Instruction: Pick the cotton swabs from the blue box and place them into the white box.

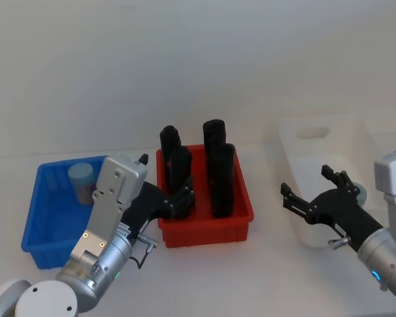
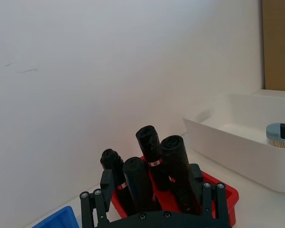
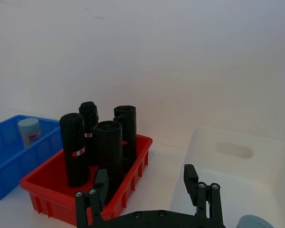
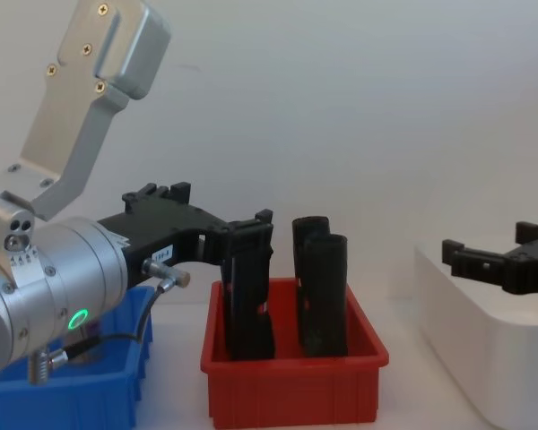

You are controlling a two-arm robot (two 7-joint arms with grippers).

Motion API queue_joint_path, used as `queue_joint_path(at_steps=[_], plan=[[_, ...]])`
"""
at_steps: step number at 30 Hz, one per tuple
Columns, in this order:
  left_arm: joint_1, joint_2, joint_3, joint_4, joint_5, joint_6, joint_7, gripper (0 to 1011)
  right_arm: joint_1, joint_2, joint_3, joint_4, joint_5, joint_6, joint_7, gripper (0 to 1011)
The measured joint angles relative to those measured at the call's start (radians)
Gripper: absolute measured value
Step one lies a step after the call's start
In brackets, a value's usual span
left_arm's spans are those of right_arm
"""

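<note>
Bright blue box point(image 1: 43, 218), red bin point(image 1: 208, 228), plain white box point(image 1: 317, 165). Black upright rolls point(image 1: 221, 178) with red-white bands. Pale blue lid on cotton swab tub point(image 1: 81, 181); black grippers, silver arms.

On my table point(image 1: 204, 277) three bins sit in a row: the blue box point(image 1: 43, 228) at left, the red bin point(image 1: 208, 221) in the middle, the white box point(image 1: 317, 172) at right. One tub of cotton swabs point(image 1: 81, 179) stands in the blue box's far part. Four black upright objects point(image 1: 214, 168) stand in the red bin.

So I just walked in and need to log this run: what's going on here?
The robot is moving cotton swab tubs from the blue box to the white box. One tub stands in the blue box; another sits in the white box. The left gripper hangs open by the red bin; the right gripper is open over the white box, holding nothing.
</note>
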Motion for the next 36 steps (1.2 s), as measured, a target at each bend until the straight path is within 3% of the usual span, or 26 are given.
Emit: queue_joint_path(at_steps=[10,19,36], plan=[[0.000,0.000,0.000,0.000,0.000,0.000,0.000,1004,0.093,-0.035,-0.008,0.135,-0.019,-0.035,0.089,1002],[0.000,0.000,0.000,0.000,0.000,0.000,0.000,1004,0.209,-0.083,-0.024,0.312,-0.046,-0.087,0.182,1002],[0.000,0.000,0.000,0.000,0.000,0.000,0.000,1004,0.389,-0.157,-0.052,0.607,-0.091,-0.174,0.272,1002]])
